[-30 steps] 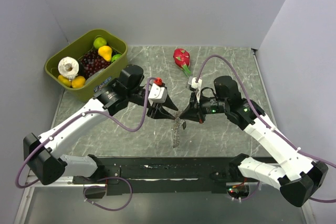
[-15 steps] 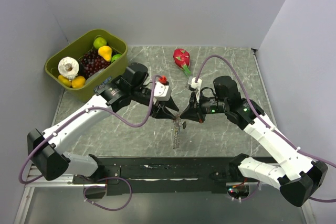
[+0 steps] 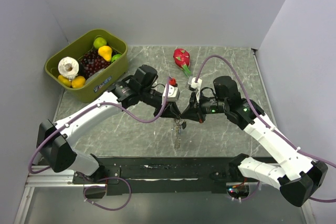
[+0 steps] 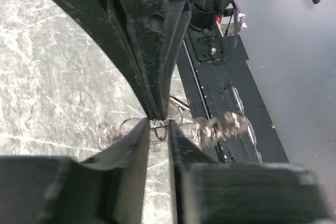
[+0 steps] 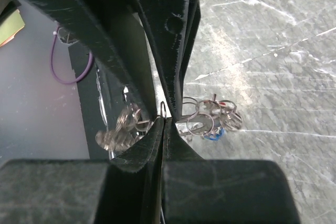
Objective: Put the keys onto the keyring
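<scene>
Meeting tip to tip mid-frame: right gripper (image 3: 183, 115) pinched shut on the ring (image 5: 164, 109), keys (image 3: 178, 131) dangling straight below, left gripper (image 3: 171, 114) narrowed to a slit, just left of it

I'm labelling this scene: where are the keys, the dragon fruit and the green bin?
keys (image 3: 178, 131), top view, middle of the bunch.
dragon fruit (image 3: 181, 56), top view, its pink body.
green bin (image 3: 84, 90), top view, its near outer wall.
</scene>
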Robot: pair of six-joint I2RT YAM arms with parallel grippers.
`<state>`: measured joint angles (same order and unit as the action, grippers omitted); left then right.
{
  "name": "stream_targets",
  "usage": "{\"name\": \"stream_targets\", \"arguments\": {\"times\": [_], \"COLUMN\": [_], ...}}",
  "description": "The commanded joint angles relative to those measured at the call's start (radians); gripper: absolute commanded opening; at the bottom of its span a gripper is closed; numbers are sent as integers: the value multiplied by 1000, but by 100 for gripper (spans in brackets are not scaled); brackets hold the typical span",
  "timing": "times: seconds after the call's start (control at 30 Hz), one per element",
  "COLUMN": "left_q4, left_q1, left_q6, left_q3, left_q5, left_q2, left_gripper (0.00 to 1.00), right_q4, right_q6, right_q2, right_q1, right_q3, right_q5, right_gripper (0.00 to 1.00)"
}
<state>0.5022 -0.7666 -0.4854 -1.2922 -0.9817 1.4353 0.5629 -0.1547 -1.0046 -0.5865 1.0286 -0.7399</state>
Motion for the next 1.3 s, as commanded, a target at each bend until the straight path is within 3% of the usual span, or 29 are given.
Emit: {"name": "stream_targets", "arguments": {"times": [0.0, 0.07, 0.2, 0.27, 0.3, 0.33, 0.37, 0.47, 0.73, 0.97, 1.27], "left_q4": [10, 12, 15, 19, 22, 22, 18, -11, 36, 79, 41], "left_q1": [-5, -5, -5, -5, -5, -5, -3, -5, -5, -5, -5], "left_q6": [-27, -28, -24, -27, -27, -27, -25, -5, -36, -70, -65], "left_q3": [-45, -50, -61, -68, -71, -78, -78, -67, -85, -111, -95], "left_q5": [8, 8, 15, 20, 23, 25, 31, 32, 23, 35, -6], "left_q2": [5, 10, 11, 7, 7, 5, 4, -7, 7, 34, 21], "left_gripper": [16, 6, 10, 1, 1, 4, 23, 32, 26, 1, 1], "right_q4": [-52, -49, -47, -52, -49, -49, -49, -54, -55, -52, -64], "right_q6": [-3, -5, -6, -6, -8, -9, -8, -8, -8, -9, 9], "right_q2": [26, 21, 18, 17, 17, 17, 15, 15, 21, 23, 37], "right_q1": [-7, -7, -6, -7, -7, -6, -6, -6, -7, -7, -7], "right_q3": [31, 33, 30, 28, 28, 30, 30, 30, 28, 31, 34], "right_q5": [-10, -9, -9, -7, -6, -4, -4, -4, 2, 4, 46], "right_gripper": [0, 0, 0, 0, 0, 0, 0, 0, 0, 0, 0]}}
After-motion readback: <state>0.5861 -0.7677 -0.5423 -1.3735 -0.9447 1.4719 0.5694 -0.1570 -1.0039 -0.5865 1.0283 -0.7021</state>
